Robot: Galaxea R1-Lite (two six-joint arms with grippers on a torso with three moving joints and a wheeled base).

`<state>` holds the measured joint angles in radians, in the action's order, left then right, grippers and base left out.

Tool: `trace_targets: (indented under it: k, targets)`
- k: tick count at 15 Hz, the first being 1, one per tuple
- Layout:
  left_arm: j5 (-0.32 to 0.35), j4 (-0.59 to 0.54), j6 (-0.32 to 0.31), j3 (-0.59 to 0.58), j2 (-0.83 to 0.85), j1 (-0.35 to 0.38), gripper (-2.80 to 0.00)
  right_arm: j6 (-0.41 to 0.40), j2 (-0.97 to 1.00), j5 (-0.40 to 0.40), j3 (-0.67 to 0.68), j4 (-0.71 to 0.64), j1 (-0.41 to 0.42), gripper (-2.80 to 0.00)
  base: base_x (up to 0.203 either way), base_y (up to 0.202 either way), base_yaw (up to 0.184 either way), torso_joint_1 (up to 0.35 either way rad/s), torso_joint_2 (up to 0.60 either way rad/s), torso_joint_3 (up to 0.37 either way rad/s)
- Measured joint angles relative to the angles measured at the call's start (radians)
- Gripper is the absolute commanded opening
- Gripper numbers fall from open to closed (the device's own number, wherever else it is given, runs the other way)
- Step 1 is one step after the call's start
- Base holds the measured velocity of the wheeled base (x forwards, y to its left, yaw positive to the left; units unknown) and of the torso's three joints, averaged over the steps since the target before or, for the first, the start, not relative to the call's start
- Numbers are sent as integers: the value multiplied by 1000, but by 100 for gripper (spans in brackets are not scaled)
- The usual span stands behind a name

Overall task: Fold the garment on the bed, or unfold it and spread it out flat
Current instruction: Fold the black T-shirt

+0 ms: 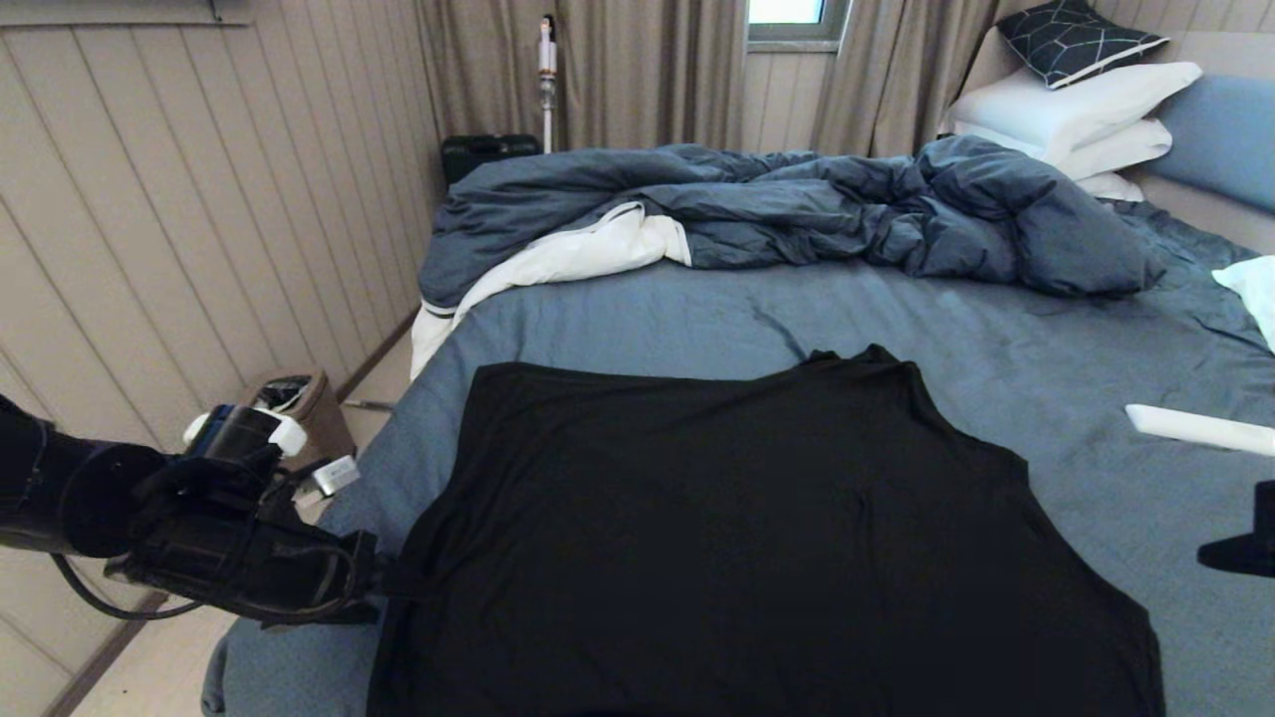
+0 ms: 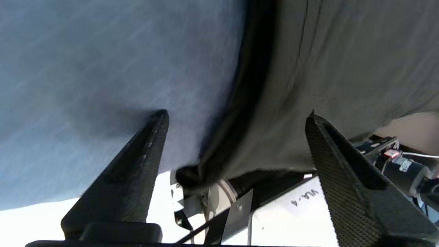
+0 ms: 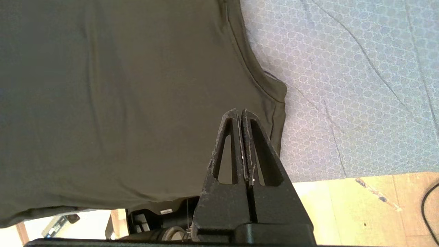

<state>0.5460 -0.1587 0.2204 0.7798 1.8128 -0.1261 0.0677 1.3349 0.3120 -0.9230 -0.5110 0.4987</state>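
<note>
The garment is a black T-shirt lying spread on the bed with its plain side up; no print shows. My left gripper is at the shirt's left edge, low over the bed's near left corner. In the left wrist view this gripper is open, and the shirt's dark rolled edge runs between its wide-apart fingers over the blue sheet. My right gripper is shut on nothing, in the air near a sleeve corner. It barely shows at the head view's right edge.
A rumpled dark blue duvet fills the far half of the bed, with white pillows and a patterned cushion behind. A flat white object lies on the sheet at the right. A small bin stands by the panelled wall.
</note>
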Motion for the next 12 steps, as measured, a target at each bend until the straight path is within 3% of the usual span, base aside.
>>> trace_targets:
  k: [4, 5, 6, 12]
  targets:
    - [-1, 33, 37, 2, 31, -60, 0, -1, 4, 1, 9, 1, 1, -280, 0, 0, 0, 0, 0, 0]
    - [-1, 39, 47, 3, 32, -71, -156, -1, 6, 0, 11, 1, 1, -280, 0, 0, 0, 0, 0, 0]
    - [-1, 42, 63, 6, 34, -85, -280, -1, 10, 1, 12, 1, 1, -280, 0, 0, 0, 0, 0, 0]
    - [1, 57, 79, 3, 27, -110, -280, -5, 29, -1, 13, 1, 1, -280, 0, 0, 0, 0, 0, 0]
